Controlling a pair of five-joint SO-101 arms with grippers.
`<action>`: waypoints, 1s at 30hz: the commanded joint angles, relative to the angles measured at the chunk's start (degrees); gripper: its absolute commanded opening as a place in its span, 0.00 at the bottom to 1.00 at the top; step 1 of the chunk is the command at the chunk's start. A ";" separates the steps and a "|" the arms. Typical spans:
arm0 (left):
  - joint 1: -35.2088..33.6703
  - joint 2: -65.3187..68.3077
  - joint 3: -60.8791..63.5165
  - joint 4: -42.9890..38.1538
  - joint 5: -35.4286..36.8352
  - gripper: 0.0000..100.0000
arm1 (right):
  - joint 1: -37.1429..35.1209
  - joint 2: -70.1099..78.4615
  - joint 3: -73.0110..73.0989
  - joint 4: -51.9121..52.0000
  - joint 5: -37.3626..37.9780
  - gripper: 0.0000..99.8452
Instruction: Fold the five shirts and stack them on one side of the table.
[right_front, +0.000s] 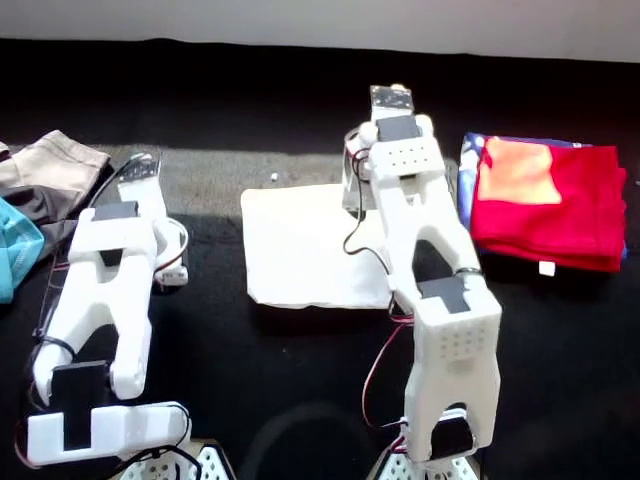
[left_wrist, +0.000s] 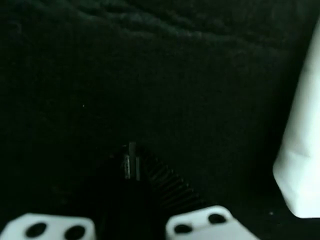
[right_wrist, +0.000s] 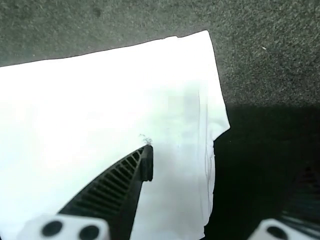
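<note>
R. wrist: we see right fingers (right_wrist: 120, 185) released, spread wide over white shirt (right_wrist: 100, 100) corner. L. wrist: left fingers (left_wrist: 150, 185) clenched, empty, over black counter (left_wrist: 150, 75). High view adds folded stack (right_front: 560, 215) far right, unfolded pile (right_front: 50, 170) far left.

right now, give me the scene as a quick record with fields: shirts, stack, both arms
white shirt: folded flat, middle of the table
folded stack: red on top, blue showing beneath, on the right arm's side, apart from the white shirt
unfolded pile: beige, grey and teal, on the left arm's side
right gripper: over the white shirt's edge, fingers open, holding nothing
left gripper: over bare dark table, fingers shut, holding nothing
</note>
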 joint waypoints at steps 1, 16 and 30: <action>-4.00 -2.24 4.09 -6.42 -3.16 0.01 | -1.63 5.05 -9.71 3.74 -0.70 0.42; -5.23 -2.15 11.91 -16.00 -3.34 0.01 | -2.42 20.44 -19.65 6.81 -0.70 0.42; -5.23 -2.15 12.00 -16.70 -2.99 0.01 | 7.34 20.70 -19.56 9.27 2.46 0.02</action>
